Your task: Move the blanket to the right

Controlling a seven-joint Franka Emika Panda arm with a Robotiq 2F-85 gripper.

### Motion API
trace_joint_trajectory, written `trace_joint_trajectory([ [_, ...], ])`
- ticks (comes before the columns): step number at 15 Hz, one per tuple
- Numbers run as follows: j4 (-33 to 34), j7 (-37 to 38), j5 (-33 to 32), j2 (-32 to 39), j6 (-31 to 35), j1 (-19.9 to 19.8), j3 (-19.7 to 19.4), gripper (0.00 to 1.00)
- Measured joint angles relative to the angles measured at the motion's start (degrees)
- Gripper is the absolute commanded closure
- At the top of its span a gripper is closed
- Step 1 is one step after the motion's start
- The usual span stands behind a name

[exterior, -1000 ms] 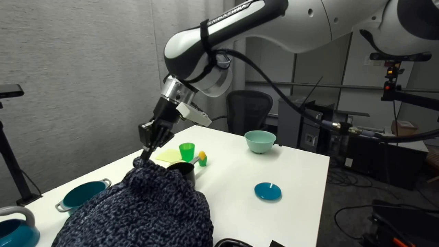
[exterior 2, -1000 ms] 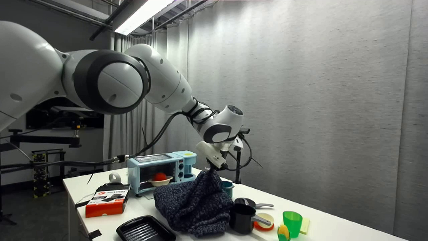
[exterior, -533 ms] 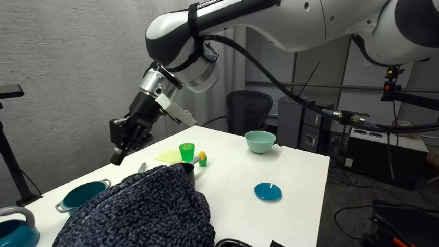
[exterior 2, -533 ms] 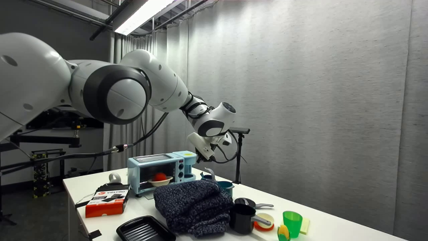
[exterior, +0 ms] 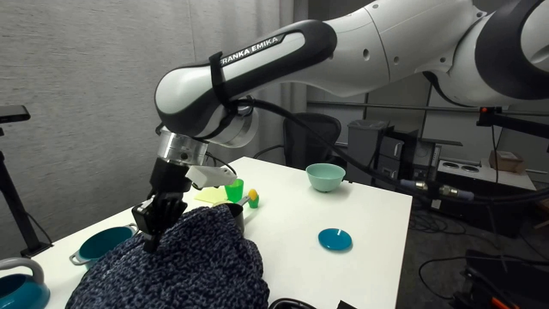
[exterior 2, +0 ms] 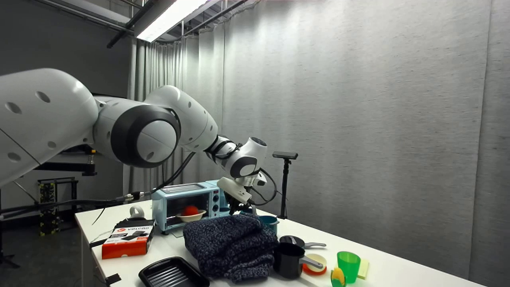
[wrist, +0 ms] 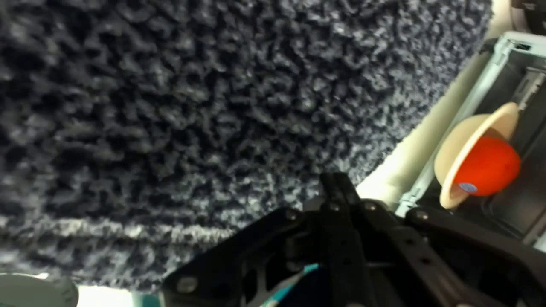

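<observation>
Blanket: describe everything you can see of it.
The blanket is dark navy flecked with grey, nubbly like thick knit. It lies heaped on the white table, its top broad and fairly smooth, with loose folds down one side in an exterior view. There it sits between the oven and the black pot, right up by the pot; contact is unclear. The hand is shut, close to the blanket's upper surface but gripping none of it; whether they touch cannot be told.

In the oven (exterior 2: 185,199), a bowl (exterior 2: 192,218) carries what looks like a tomato (wrist: 488,166). On the surface (exterior: 369,214), corn (exterior 2: 338,276) sits just beside the cup (exterior 2: 349,264); the plate (exterior: 333,239) lies well apart.
</observation>
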Motion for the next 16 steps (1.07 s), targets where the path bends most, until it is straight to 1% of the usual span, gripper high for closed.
trace_joint_trajectory([
  [2,0.85,0.00,-2.34,1.46,0.07,1.04,-0.86,1.00],
  [4,1.10,-0.01,-2.83,2.51,0.10,1.08,-1.09,1.00],
  [7,1.07,-0.01,-2.85,3.36,0.10,0.41,-2.02,1.00],
  [12,0.42,0.44,-3.52,3.49,-0.22,-1.40,-5.43,1.00],
  [16,0.38,0.34,-5.06,3.49,-4.01,-2.15,-5.97,1.00],
])
